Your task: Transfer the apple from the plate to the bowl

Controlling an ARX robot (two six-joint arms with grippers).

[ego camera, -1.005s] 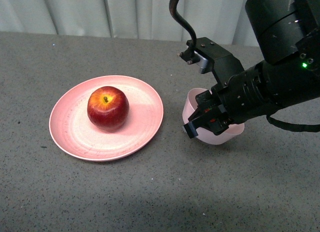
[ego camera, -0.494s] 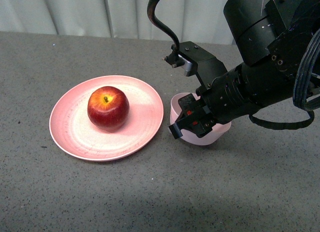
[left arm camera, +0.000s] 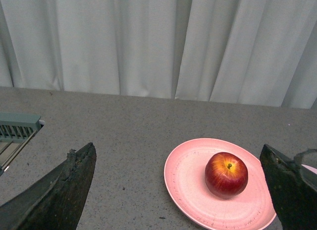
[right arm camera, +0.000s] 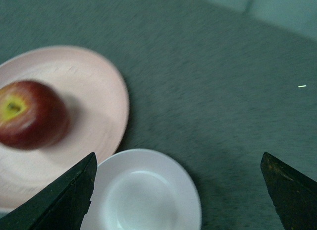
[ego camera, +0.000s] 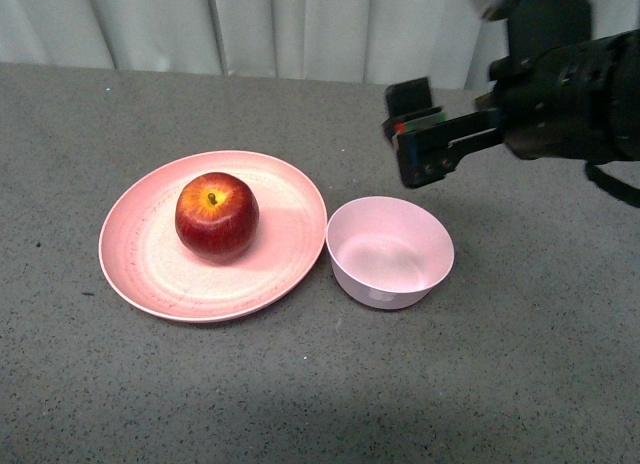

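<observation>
The right gripper [ego camera: 413, 134] is no longer down at the bowl [ego camera: 372, 282]. Half a second ago it was low over the rim and was bringing the bowl toward the plate [ego camera: 150, 284]. Now it is lifted and drawn back, above and behind the bowl, and it holds nothing. In the right wrist view you see its two fingers standing wide apart, with the bowl free below them.

The bowl now stands just beside the right edge of the plate. The two rims look as if they touch, but I cannot tell this for sure. The bowl is upright and empty.

The apple [ego camera: 216, 216] did not move during this. It rests on the plate, near the middle, with the stem pointing up.

The left gripper [left arm camera: 177, 149] does not appear in the front view. Its own camera shows the fingers spread wide and empty, looking at the plate and the apple from some way off.

For you this means that the preparation seems to be finished, while the transfer itself is not yet begun. The way from plate to bowl is now short. I judge the next step is to reach for the apple with open fingers. Take care when closing, because the skin is smooth and round and it may slip.
</observation>
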